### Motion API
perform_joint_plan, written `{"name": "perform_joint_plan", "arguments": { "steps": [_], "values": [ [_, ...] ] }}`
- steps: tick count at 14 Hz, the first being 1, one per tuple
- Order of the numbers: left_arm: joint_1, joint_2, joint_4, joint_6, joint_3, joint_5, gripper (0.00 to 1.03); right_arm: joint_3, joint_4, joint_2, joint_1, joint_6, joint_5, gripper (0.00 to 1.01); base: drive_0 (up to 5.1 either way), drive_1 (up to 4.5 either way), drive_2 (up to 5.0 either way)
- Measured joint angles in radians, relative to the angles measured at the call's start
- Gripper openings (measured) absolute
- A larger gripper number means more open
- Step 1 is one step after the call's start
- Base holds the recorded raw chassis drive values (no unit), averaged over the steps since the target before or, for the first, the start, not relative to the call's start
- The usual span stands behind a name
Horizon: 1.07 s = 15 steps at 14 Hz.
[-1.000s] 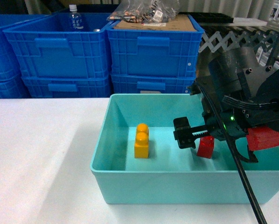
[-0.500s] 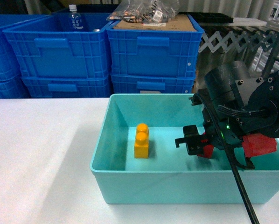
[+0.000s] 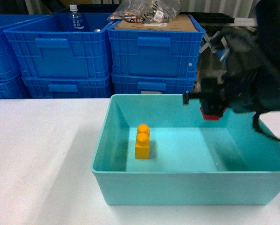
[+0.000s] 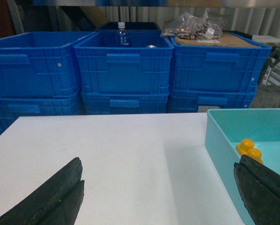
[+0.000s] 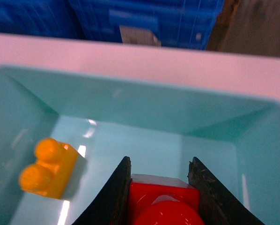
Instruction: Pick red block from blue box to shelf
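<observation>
- Black fingers of the right gripper [image 5: 161,199] press on both sides of the red block [image 5: 162,202], holding it clear above the floor of the blue box [image 3: 144,187].
- Below and to the left of that claw, an orange brick [image 3: 142,141] stands on the box floor.
- Beyond it, blue crates [image 3: 102,49] are stacked behind the white table [image 3: 37,159].
- Well to the left, the left gripper [image 4: 158,197] hangs spread wide over the table, holding nothing.

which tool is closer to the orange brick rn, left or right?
Right, probably. The left tool hangs open well to the left of the blue box, with the orange brick far from its fingers. The right tool is raised over the box's far right, shut on the red block.
</observation>
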State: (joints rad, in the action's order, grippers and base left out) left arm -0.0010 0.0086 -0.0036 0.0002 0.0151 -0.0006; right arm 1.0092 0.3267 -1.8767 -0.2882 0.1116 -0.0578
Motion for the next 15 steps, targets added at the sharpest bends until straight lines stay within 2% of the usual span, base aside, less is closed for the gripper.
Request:
{"name": "perform_joint_plan", "arguments": {
  "steps": [2, 4, 5, 6, 7, 8, 9, 10, 11, 12, 15],
  "values": [
    [0.000, 0.000, 0.000, 0.000, 0.000, 0.000, 0.98, -0.108, 0.054, 0.204, 0.061, -0.001, 0.080, 0.30, 0.0, 0.00, 0.0],
    [0.000, 0.000, 0.000, 0.000, 0.000, 0.000, 0.98, -0.224, 0.091, 0.380, 0.161, -0.016, 0.153, 0.30, 0.0, 0.00, 0.0],
    [0.000, 0.000, 0.000, 0.000, 0.000, 0.000, 0.98, -0.306, 0.101, 0.492, 0.238, -0.035, 0.211, 0.30, 0.0, 0.00, 0.0],
    [0.000, 0.000, 0.000, 0.000, 0.000, 0.000, 0.98, -0.426, 0.134, 0.640, 0.337, -0.066, 0.289, 0.30, 0.0, 0.00, 0.0],
    [0.000, 0.000, 0.000, 0.000, 0.000, 0.000, 0.98, -0.524, 0.132, 0.761, 0.396, -0.121, 0.302, 0.30, 0.0, 0.00, 0.0],
    [0.000, 0.000, 0.000, 0.000, 0.000, 0.000, 0.98, -0.554, 0.166, 0.784, 0.397, -0.143, 0.288, 0.30, 0.0, 0.00, 0.0],
    [0.000, 0.000, 0.000, 0.000, 0.000, 0.000, 0.98, -0.626, 0.365, 0.782, 0.359, -0.134, 0.169, 0.30, 0.0, 0.00, 0.0],
    [0.000, 0.000, 0.000, 0.000, 0.000, -0.002, 0.98, -0.687, 0.402, 0.813, 0.347, -0.130, 0.137, 0.30, 0.0, 0.00, 0.0],
    [0.001, 0.000, 0.000, 0.000, 0.000, -0.002, 0.98, -0.750, 0.406, 0.874, 0.306, -0.126, 0.067, 0.30, 0.0, 0.00, 0.0],
    [0.000, 0.000, 0.000, 0.000, 0.000, 0.000, 0.98, -0.797, 0.403, 0.935, 0.283, -0.127, 0.064, 0.30, 0.0, 0.00, 0.0],
    [0.001, 0.000, 0.000, 0.000, 0.000, 0.000, 0.98, -0.886, 0.351, 1.066, 0.283, -0.126, 0.061, 0.30, 0.0, 0.00, 0.0]
  ]
}}
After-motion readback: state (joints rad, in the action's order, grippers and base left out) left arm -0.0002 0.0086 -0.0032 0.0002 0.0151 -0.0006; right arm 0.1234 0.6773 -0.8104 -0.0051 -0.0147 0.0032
